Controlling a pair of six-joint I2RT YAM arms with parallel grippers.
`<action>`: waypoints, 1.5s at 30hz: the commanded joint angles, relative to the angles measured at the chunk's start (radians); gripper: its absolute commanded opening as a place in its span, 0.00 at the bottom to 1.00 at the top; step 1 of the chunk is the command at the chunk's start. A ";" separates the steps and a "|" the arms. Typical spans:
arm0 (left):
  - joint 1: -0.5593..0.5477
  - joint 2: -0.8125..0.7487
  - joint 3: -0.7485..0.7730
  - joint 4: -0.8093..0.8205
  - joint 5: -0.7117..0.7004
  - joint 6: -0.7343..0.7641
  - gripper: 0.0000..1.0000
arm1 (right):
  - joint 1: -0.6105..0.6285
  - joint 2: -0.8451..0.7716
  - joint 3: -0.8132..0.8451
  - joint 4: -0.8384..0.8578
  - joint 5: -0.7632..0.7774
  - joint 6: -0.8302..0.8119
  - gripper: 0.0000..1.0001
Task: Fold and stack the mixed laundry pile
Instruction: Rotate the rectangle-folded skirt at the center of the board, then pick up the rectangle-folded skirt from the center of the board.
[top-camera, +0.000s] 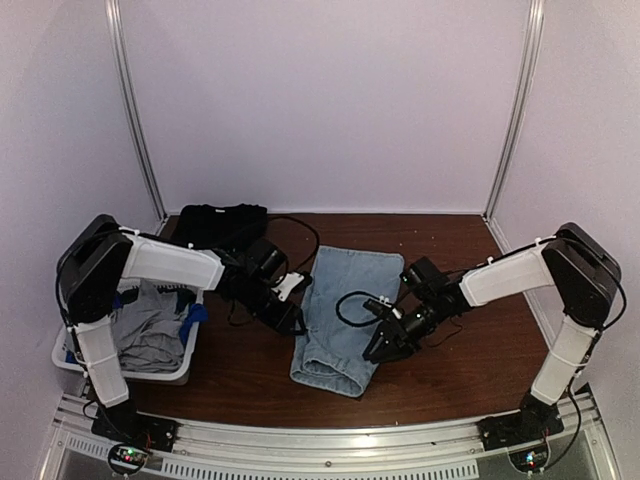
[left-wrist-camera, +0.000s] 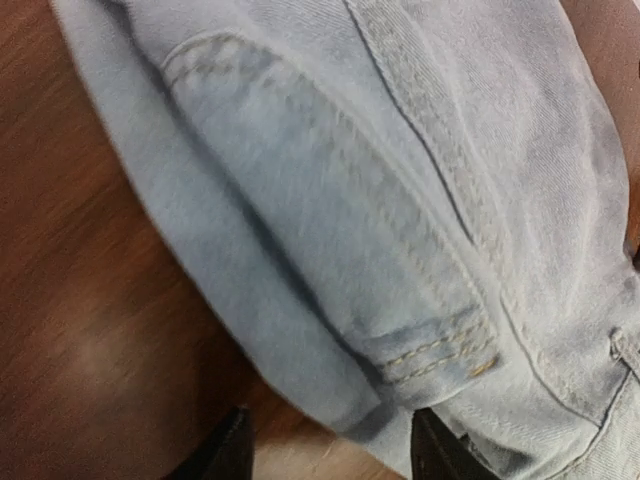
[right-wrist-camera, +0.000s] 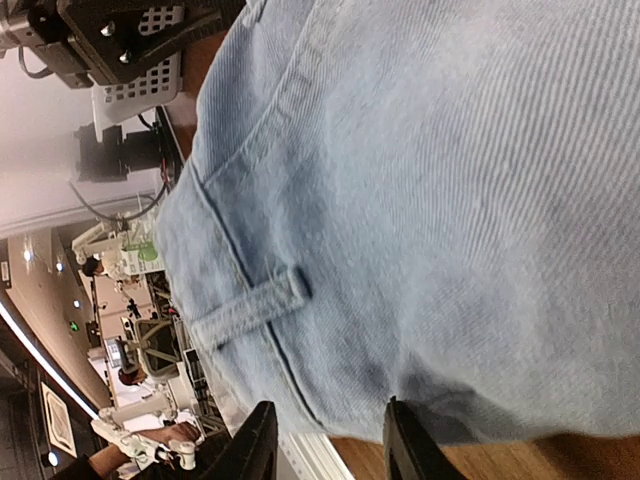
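Observation:
A light-blue denim piece (top-camera: 343, 315) lies flat in the middle of the table. My left gripper (top-camera: 293, 322) is at its left edge, jaws open, with the denim edge and a stitched pocket (left-wrist-camera: 400, 300) just ahead of the fingertips (left-wrist-camera: 225, 455). My right gripper (top-camera: 383, 343) is at its right edge, jaws open, over the waistband and a belt loop (right-wrist-camera: 250, 305). A folded black garment (top-camera: 220, 222) lies at the back left. Grey and bright-blue items (top-camera: 150, 325) sit in the basket.
A white slatted basket (top-camera: 185, 368) stands at the front left beside my left arm. Black cables (top-camera: 300, 232) loop over the denim and beside its left edge. Walls close in the back and sides.

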 joint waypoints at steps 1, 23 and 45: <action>0.005 -0.191 -0.103 0.112 -0.098 0.045 0.61 | -0.023 -0.058 0.088 -0.151 -0.009 -0.128 0.37; -0.117 -0.110 -0.078 -0.079 -0.014 -0.289 0.50 | -0.093 -0.155 0.095 -0.168 0.172 -0.087 0.41; -0.071 -0.173 -0.178 -0.026 -0.065 -0.355 0.00 | -0.207 -0.035 0.251 -0.257 0.209 -0.182 0.42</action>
